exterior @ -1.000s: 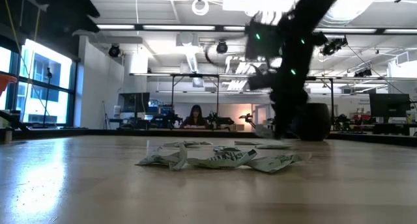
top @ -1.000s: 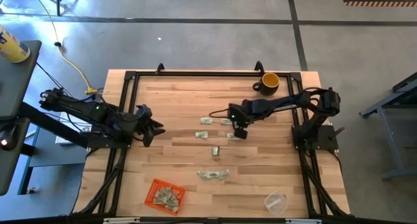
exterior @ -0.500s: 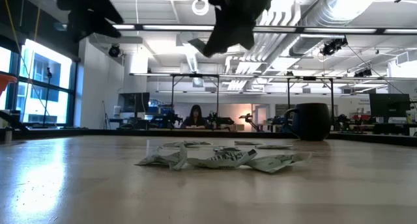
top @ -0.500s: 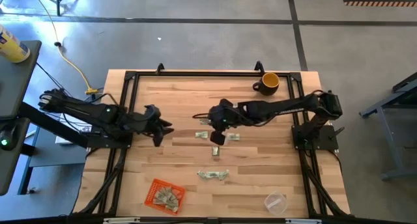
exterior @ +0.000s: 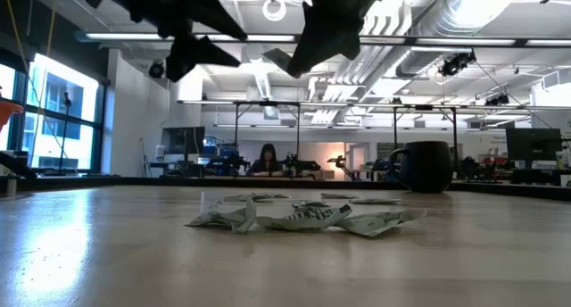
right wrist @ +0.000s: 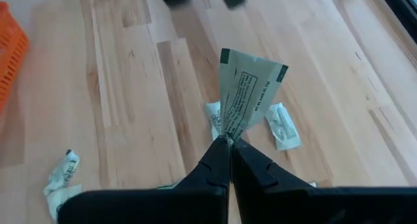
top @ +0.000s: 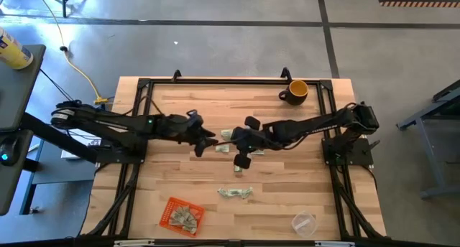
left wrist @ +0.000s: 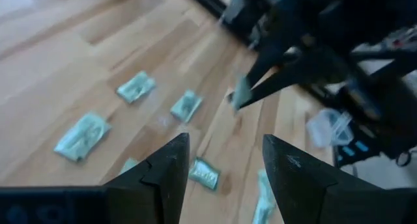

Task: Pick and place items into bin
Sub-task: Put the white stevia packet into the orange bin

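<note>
One paper piece (right wrist: 246, 87) — pinched at its lower tip by right claw (right wrist: 228, 146), fanning upward — left claw (left wrist: 221, 168) spread, empty.

The right arm's dark two-finger gripper (right wrist: 229, 143) is pinched tight on a pale green-and-white folded paper piece (right wrist: 246, 94), held up above the light wooden tabletop (right wrist: 130, 120). More crumpled paper pieces (right wrist: 283, 126) lie below, an orange plastic bin's edge (right wrist: 10, 55) off to the side.
</note>
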`<move>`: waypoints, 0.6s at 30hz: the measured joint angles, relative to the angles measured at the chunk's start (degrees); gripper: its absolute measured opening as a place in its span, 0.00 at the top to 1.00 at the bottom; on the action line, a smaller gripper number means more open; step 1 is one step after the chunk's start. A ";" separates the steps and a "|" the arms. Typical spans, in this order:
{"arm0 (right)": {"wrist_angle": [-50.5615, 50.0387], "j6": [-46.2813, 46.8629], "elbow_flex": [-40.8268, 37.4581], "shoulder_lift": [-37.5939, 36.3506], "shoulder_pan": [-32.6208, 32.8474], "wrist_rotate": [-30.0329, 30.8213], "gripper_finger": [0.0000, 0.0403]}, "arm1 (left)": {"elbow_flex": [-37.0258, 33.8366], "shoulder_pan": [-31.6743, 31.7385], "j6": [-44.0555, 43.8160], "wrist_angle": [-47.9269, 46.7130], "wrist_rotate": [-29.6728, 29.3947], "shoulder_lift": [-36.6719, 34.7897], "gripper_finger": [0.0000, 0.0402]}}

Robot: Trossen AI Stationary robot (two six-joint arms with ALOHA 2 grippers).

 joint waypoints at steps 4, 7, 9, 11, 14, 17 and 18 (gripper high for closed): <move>-0.15 1.38 0.00 0.00 0.61 0.05 1.00 | 1.82 0.64 -0.27 0.70 1.40 3.24 0.43; -0.58 1.41 0.00 0.00 0.95 -0.01 1.00 | 3.70 0.60 -0.02 1.67 2.16 5.17 0.43; -0.53 1.41 0.00 0.00 0.95 0.03 1.00 | 4.94 0.59 0.00 1.54 2.18 6.13 0.43; -0.48 1.41 0.00 -0.02 0.95 0.00 1.00 | 6.24 0.60 0.13 1.64 2.18 7.20 0.43; -0.51 1.17 0.00 -0.02 0.95 0.02 1.00 | 7.62 0.62 0.32 1.86 2.90 8.92 0.43; -0.33 1.20 0.00 -0.02 0.95 0.01 1.00 | 8.08 0.60 0.42 2.50 4.18 10.91 0.43; -0.33 1.20 0.00 -0.02 0.95 0.02 1.00 | 8.23 0.58 0.44 2.67 4.22 11.52 0.43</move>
